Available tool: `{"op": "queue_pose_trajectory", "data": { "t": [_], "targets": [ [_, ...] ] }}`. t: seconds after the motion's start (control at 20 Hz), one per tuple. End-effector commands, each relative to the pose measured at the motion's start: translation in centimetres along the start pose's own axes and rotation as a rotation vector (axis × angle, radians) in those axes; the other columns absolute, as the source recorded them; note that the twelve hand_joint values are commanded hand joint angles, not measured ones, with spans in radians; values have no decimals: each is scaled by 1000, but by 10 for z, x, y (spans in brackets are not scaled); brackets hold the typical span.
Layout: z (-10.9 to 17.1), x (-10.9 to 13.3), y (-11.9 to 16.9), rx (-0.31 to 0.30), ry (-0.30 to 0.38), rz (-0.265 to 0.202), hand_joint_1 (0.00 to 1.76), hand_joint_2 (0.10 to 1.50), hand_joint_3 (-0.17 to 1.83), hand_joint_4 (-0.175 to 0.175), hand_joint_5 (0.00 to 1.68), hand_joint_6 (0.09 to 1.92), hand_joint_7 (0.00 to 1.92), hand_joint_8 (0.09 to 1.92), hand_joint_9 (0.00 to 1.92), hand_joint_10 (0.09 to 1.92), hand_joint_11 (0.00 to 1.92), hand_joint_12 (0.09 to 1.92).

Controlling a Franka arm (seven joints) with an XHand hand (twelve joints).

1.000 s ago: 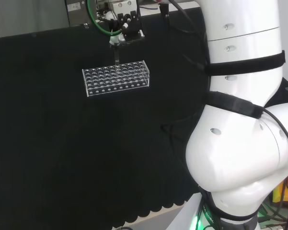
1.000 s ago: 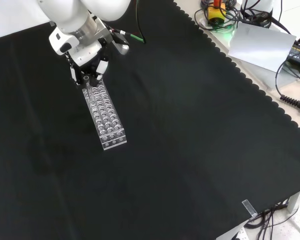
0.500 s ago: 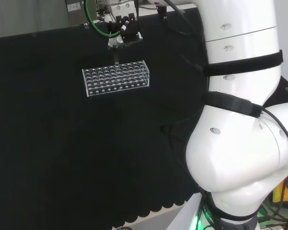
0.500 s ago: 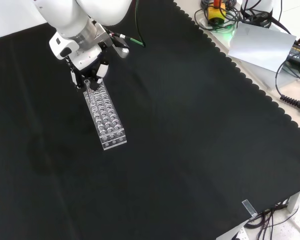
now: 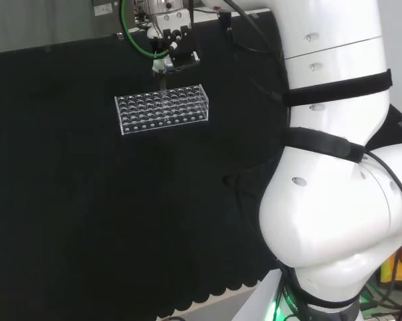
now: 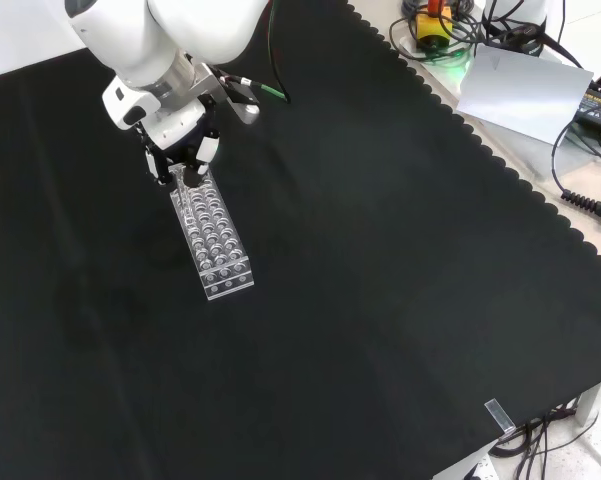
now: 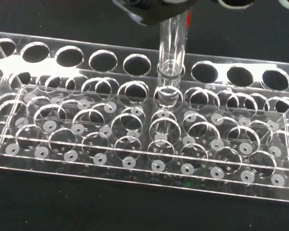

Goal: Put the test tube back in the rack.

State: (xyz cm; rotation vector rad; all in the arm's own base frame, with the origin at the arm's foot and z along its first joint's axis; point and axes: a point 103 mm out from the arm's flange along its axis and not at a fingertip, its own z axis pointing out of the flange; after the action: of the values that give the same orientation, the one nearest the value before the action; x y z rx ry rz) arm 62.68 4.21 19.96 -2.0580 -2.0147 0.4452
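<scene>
The hand (image 6: 183, 150) pinches a clear test tube (image 7: 172, 45) upright, its lower end inside a hole in the rack's (image 6: 212, 236) far row in the head view. The clear rack lies on the black counter (image 6: 380, 300); its neighbouring holes look empty.

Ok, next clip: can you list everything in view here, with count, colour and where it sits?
Test tube: one, clear glass, upright, lower end in a hole of the rack's outer row, top in the hand.
Rack: one, clear plastic, many holes, upper left of the cloth in the front view.
Cloth: one, black, covering the bench.
Cables and gear: several, mixed colours, off the cloth at the front view's upper right.
Arm: one, white, right side of the head view.
Hand: one, black and white, above the rack's far end, fingers closed on the test tube.
</scene>
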Motion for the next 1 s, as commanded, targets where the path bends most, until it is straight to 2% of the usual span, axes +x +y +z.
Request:
{"op": "queue_pose_trajectory", "data": {
  "t": [0.05,0.35,0.7,0.85,1.0],
  "targets": [
    [5,0,1,9,14,-2,1237,1030,-175,-175,1477,133,1769,455,1686,583,1292,813],
    [19,4,3,20,28,-18,1237,1030,-175,-175,1478,132,1768,455,1685,584,1292,814],
    [23,7,4,26,27,-23,1237,1030,-175,-175,1478,131,1768,456,1685,585,1294,816],
    [22,5,4,53,69,-24,1237,1031,-175,-175,1476,133,1756,463,1681,595,1285,833],
    [20,1,4,93,101,-43,1302,1031,-170,-175,1434,181,1493,319,1570,605,1177,1030]
  ]
}}
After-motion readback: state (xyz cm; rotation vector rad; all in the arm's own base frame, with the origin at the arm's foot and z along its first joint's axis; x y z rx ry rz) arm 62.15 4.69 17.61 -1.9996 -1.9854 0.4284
